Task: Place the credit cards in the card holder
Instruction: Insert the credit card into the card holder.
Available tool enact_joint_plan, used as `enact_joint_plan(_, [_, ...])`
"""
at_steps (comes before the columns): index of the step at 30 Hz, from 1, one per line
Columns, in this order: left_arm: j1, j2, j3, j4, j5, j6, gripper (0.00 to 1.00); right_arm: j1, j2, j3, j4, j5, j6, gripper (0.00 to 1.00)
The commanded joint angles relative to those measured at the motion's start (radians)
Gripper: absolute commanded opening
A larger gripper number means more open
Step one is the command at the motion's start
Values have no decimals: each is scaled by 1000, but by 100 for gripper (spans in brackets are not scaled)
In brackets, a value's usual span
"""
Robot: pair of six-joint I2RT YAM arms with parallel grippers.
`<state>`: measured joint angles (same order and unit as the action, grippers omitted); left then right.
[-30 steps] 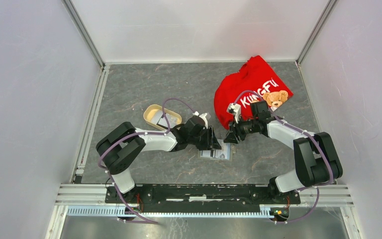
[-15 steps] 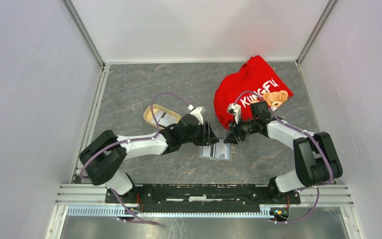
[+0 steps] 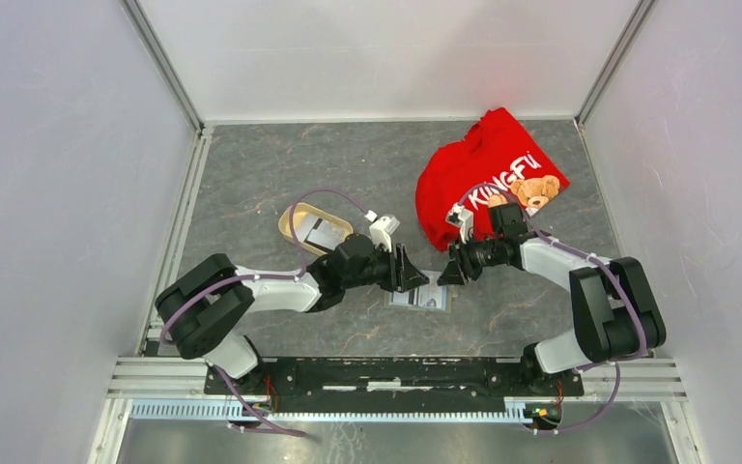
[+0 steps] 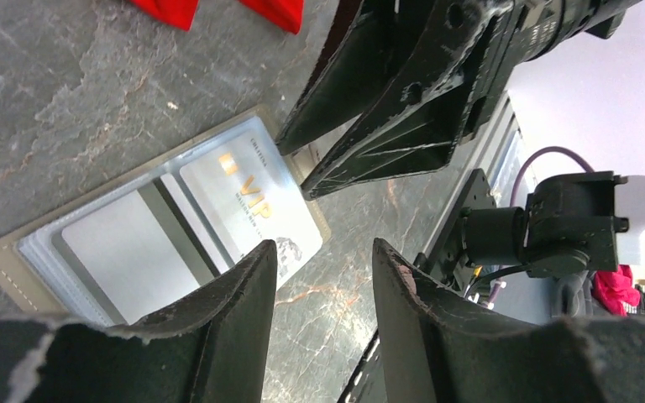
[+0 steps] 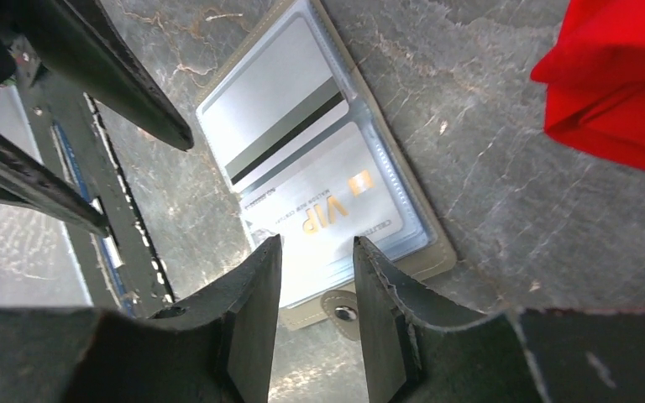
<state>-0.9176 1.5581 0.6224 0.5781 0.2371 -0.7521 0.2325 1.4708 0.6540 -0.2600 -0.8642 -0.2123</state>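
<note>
Two credit cards (image 5: 327, 210) in pockets of the open card holder (image 5: 319, 316); left pincer (image 4: 323, 252), right pincer (image 5: 317, 245) both spread.

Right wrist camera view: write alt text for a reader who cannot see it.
An open card holder lies on the grey table with a dark-striped card and a gold-lettered VIP card inside. The right end effector hangs open above it, the left end effector points in from the upper left, and a red shirt shows at the right edge.
</note>
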Motion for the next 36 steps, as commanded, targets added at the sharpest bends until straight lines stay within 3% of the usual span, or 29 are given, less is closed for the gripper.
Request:
enact_joint_plan(1, [-16,15,-7,30,-25,0,52,-5,-46,-47,46,-41,149,43])
enact_joint_plan(4, [-28,48,-5,36,-38,-12,52,-4,-63,-86,123,-15,254,43])
enact_joint_plan(15, [-45,140,1,45,-95,-33,50,-8,-98,-163,194,99,332,45])
enact_joint_plan(25, [-46,186,-12,48,-99,-54,51,-11,46,-139,251,-71,383,43])
enact_joint_plan(36, [-45,179,-13,49,-94,-59,50,-23,0,-118,304,-180,407,38])
